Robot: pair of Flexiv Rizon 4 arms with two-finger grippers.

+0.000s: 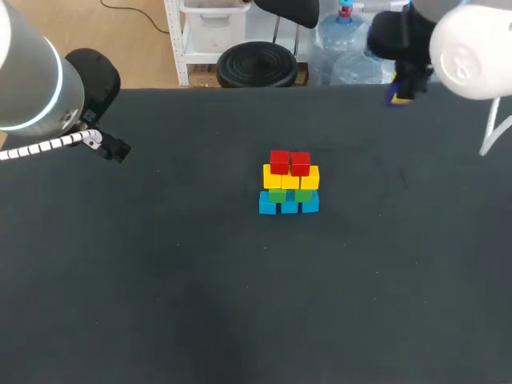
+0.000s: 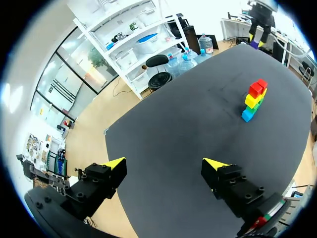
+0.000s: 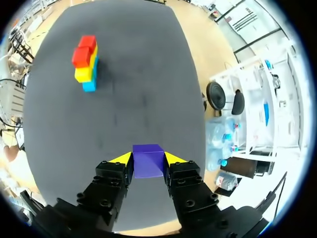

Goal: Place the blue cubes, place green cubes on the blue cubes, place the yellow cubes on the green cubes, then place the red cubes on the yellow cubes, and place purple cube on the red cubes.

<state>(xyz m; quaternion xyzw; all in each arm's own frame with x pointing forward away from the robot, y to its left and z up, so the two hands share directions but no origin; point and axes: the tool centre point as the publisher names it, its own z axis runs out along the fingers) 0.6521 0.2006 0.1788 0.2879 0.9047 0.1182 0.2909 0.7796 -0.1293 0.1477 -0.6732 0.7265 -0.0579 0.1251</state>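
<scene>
A stack of cubes stands mid-table: blue cubes (image 1: pixel 288 204) at the base, green cubes (image 1: pixel 290 194) on them, yellow cubes (image 1: pixel 290 177) above, and two red cubes (image 1: pixel 290 162) on top. The stack (image 2: pixel 254 100) lies far ahead of my open left gripper (image 2: pixel 163 165), which holds nothing, at the table's left edge. My right gripper (image 3: pixel 148 159) is shut on a purple cube (image 3: pixel 148 160), held above the table's far right edge (image 1: pixel 398 97). From there the stack (image 3: pixel 85 63) is well ahead.
The dark table (image 1: pixel 160 264) carries nothing else besides the stack. My left arm (image 1: pixel 48 88) comes in at the far left corner, my right arm (image 1: pixel 448 48) at the far right corner.
</scene>
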